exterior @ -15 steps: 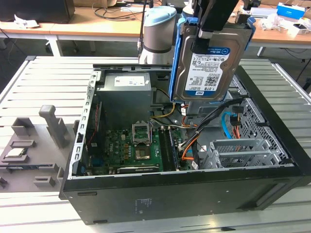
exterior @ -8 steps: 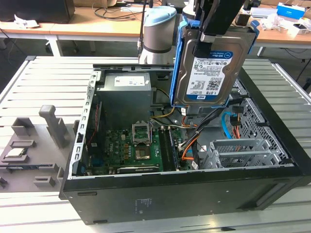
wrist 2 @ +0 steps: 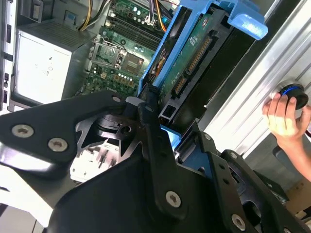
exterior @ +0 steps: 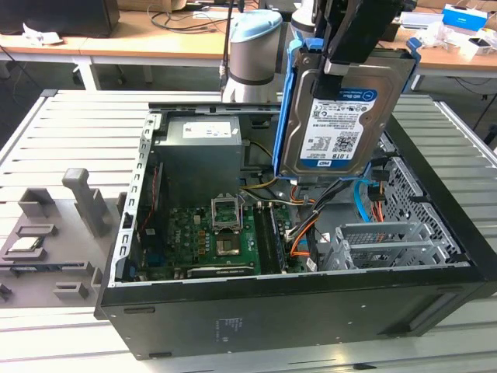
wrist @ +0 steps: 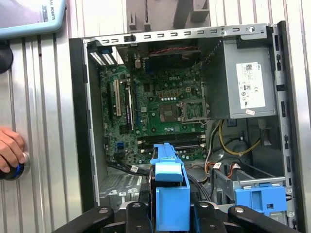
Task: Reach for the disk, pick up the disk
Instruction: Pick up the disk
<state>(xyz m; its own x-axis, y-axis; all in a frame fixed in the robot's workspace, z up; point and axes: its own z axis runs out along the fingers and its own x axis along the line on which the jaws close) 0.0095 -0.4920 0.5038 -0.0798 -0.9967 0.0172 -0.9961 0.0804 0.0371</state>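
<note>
Claw (exterior: pixel 345 58) clamped on the disk (exterior: pixel 338 116), gripping its top edge. Disk hangs upright, clear above the open computer case (exterior: pixel 311 311). Reach and pick-up both look done.

The arm hangs from twelve o'clock in the exterior view, its black pincer (exterior: pixel 339 66) pointing down, clamped on the disk (exterior: pixel 342 116) and holding it upright in the air.

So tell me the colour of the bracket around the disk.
Blue, framing the silver-grey disk that the claw holds; the bracket shows best in the exterior view.
</note>
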